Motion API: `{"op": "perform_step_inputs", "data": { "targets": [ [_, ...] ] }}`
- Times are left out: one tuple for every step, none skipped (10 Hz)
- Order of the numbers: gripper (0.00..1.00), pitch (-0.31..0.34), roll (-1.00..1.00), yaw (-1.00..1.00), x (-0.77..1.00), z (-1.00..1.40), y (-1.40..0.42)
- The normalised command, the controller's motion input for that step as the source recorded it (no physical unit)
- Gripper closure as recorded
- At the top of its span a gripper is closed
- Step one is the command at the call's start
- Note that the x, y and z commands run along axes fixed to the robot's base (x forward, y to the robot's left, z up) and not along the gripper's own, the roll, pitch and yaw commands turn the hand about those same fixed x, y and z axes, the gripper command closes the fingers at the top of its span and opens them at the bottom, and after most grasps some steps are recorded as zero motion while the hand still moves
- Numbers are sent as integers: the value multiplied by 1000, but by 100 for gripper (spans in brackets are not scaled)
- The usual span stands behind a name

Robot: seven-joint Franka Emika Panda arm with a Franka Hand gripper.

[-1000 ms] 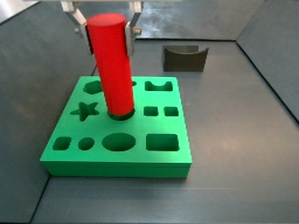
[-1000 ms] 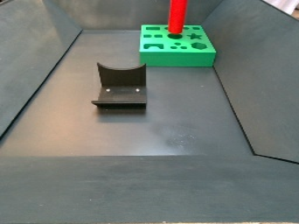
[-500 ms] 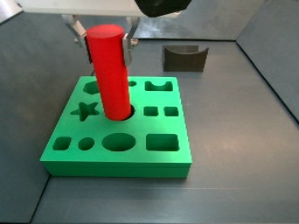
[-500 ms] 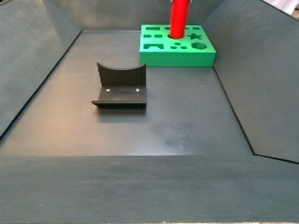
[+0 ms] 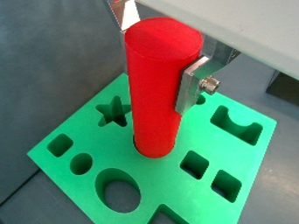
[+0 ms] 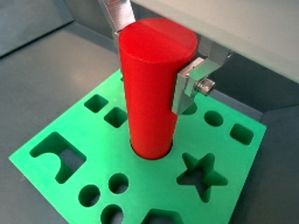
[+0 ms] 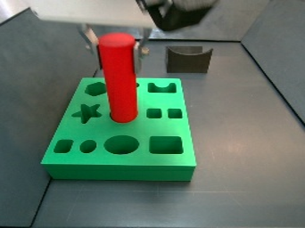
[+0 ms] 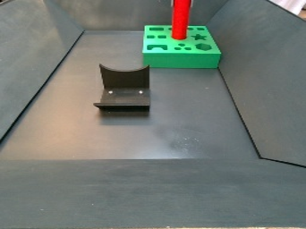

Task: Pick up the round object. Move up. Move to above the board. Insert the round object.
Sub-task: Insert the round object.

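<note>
The round object [image 7: 119,80] is a bright-red cylinder standing upright with its lower end in a round hole of the green board [image 7: 71,160]. It shows in both wrist views [image 5: 158,96] [image 6: 149,105] and at the far end in a side view [image 8: 180,18]. My gripper [image 7: 116,43] is shut on the cylinder near its top, one silver finger [image 5: 193,83] flat against its side and the other mostly hidden behind it. The gripper also shows in both wrist views [image 5: 156,57] [image 6: 152,57]. The board [image 5: 82,144] [image 6: 152,185] [image 8: 180,59] has star, round and square holes.
The dark fixture [image 8: 122,88] stands on the grey floor apart from the board, and behind the board in a side view [image 7: 187,58]. Sloping grey walls [image 8: 36,80] enclose the floor on all sides.
The gripper and the cylinder have moved down together. The cylinder's top sits lower now, so more of it is sunk in the board's round hole.
</note>
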Motion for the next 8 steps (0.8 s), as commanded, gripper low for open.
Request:
{"op": "perform_step_inputs", "data": {
  "targets": [
    [100,0,21,0,0,-377,0],
    [100,-1,59,0,0,-420,0],
    [100,-53,37,0,-20,-466,0],
    [100,-71,43,0,-51,-474,0],
    [100,-76,33,0,-51,-446,0],
    [100,-54,0,0,-20,-386,0],
    [100,-31,-117,0,0,-137,0],
    [100,-4,-27,0,0,-34,0]
  ]
}}
